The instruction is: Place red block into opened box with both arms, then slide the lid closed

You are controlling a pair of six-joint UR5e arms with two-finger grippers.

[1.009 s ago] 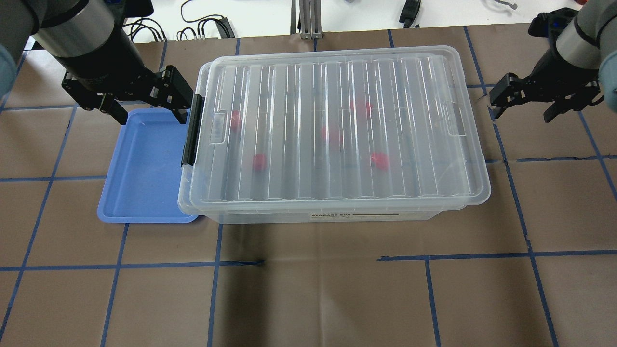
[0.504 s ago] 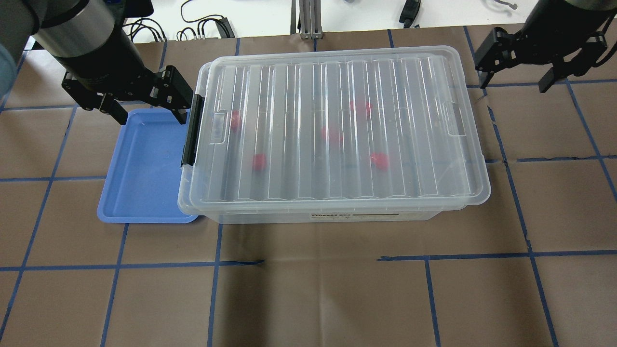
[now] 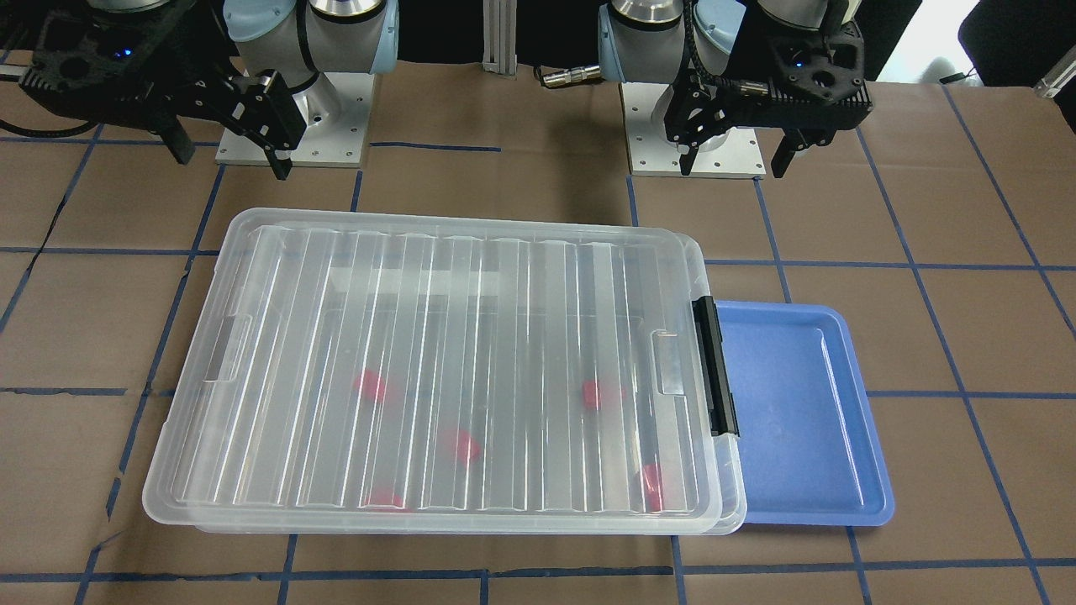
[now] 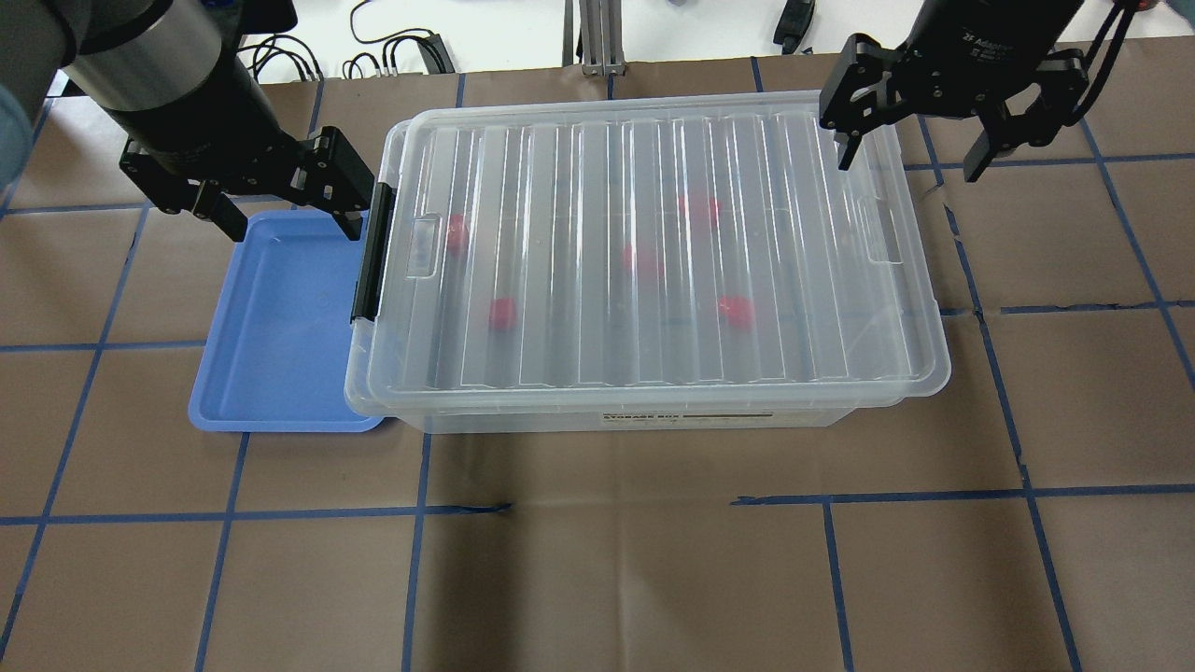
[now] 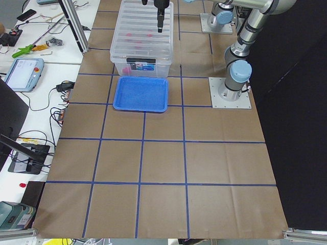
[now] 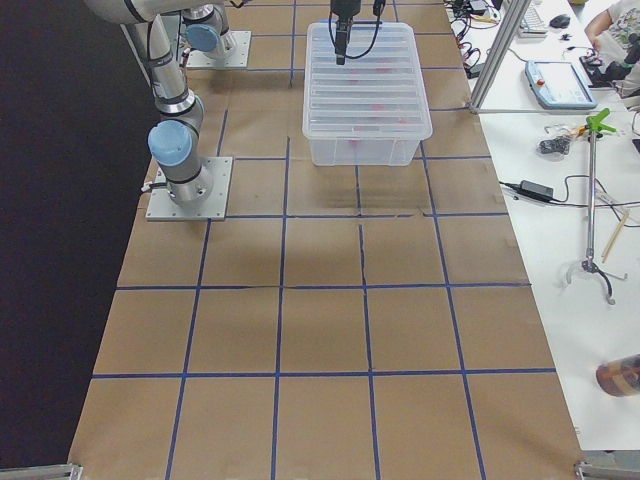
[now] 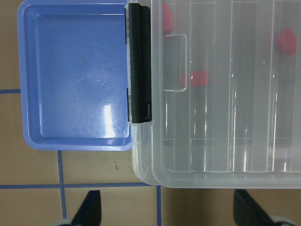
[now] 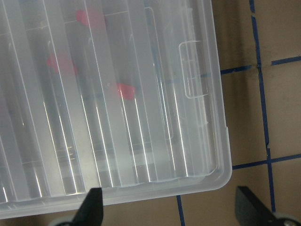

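Well, it looks all but finished: the lid [image 4: 653,261] lies across the box [image 4: 709,418], and five red blocks [image 4: 502,315] show as blurred smudges beneath it. Both grippers hang empty with jaws spread. The left gripper [image 4: 289,219] is by the black latch [image 4: 373,252], over the far edge of the blue tray [image 4: 271,373]. The right gripper [image 4: 907,163] is above the box's far right corner. Whether the lid sits fully home I can't tell; it looks slightly skewed.
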